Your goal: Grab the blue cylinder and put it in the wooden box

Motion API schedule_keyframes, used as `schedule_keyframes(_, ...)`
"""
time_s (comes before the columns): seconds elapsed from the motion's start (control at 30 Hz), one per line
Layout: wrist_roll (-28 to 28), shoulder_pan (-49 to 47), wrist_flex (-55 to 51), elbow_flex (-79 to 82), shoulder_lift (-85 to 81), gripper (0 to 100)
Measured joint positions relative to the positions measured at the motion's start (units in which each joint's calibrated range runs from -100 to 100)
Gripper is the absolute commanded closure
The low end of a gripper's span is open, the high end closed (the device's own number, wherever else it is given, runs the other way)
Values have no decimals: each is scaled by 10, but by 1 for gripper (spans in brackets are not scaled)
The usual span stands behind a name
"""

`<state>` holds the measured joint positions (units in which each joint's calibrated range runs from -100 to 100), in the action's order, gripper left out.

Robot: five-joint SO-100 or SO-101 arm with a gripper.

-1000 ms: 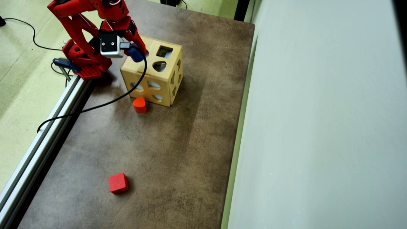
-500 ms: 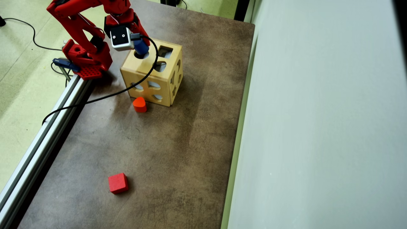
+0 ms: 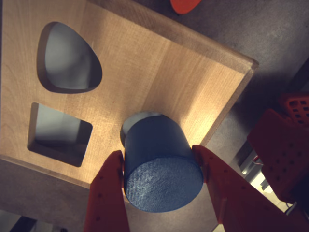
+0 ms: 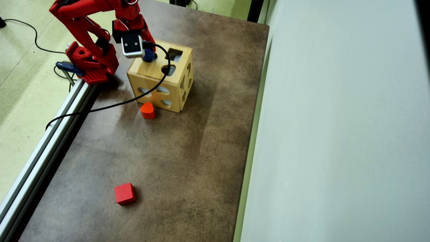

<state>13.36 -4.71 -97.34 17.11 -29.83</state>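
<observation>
I see gripper (image 3: 161,169) clamped on blue cylinder (image 3: 161,166), red fingers (image 3: 108,193) pressing both its sides. Cylinder held just above top face of wooden box (image 3: 159,72), over round cut-out. No readable writing or labels. Orange-red heart block (image 4: 147,110) near box; red cube (image 4: 124,194) well apart.

In the wrist view, the red two-finger gripper (image 3: 162,166) is clamping the short solid blue cylinder (image 3: 161,169) by its sides, its rough flat end facing the camera. The cylinder is hanging over the top face of the large light-wood box (image 3: 145,72), whose rounded and square cut-outs are lying to the left. A red block (image 3: 185,5) is showing at the top edge, on the dark bench (image 3: 285,34)
</observation>
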Motion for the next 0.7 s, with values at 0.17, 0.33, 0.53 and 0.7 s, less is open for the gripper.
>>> schedule_keyframes(0.17, 0, -1, 0, 0, 0, 82)
schedule_keyframes(0.33, 0, -3, 0, 0, 0, 81)
schedule_keyframes(0.53, 0, -3, 0, 0, 0, 73)
schedule_keyframes(0.7, 0, -3, 0, 0, 0, 70)
